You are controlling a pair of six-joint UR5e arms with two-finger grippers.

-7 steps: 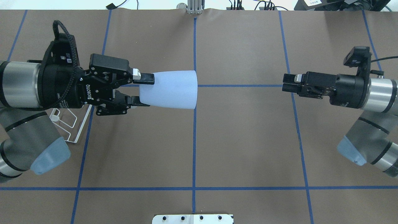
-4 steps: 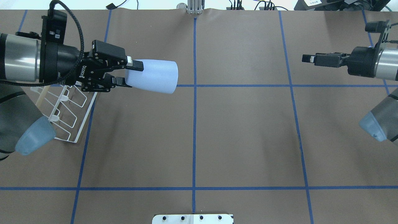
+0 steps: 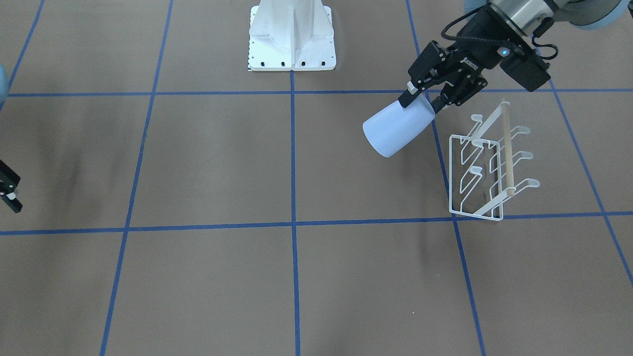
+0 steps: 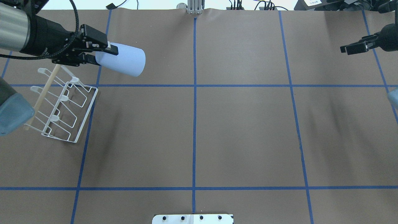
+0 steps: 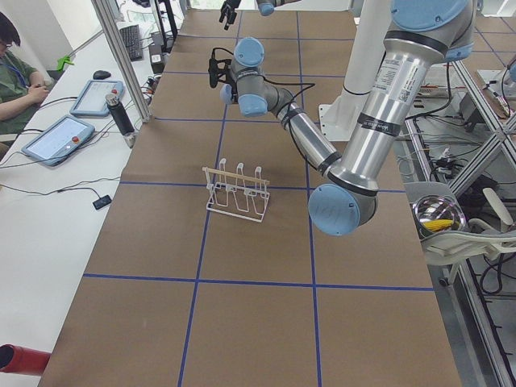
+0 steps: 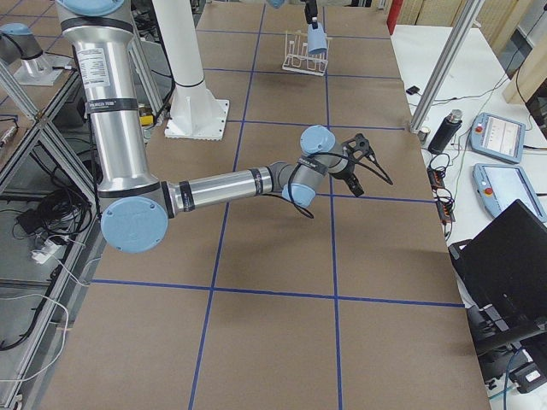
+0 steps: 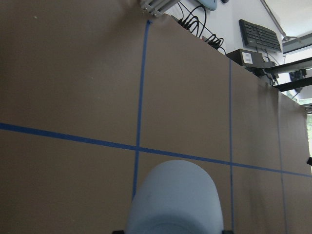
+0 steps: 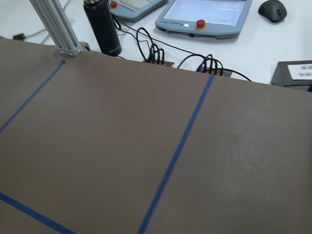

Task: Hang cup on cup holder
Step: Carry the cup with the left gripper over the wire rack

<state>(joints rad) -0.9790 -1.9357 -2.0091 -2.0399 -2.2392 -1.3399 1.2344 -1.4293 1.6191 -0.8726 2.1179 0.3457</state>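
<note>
Widely parted, left hand (image 4: 106, 56) pinches cup (image 4: 127, 60) base.

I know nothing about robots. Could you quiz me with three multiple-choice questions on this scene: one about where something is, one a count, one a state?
1. Where is the cup relative to the rack? A in the air, near it. B hung on it. C under it.
2. How many prongs has the rack? A three. B six. C ten.
3. What are the jaws of the left gripper doing? A open, empty. B shut on nothing. C shut on the cup's narrow end.
Answers: 1 A, the front view shows it clear of every prong; 2 B, two rows of three; 3 C, they clamp its base from both sides.
</note>
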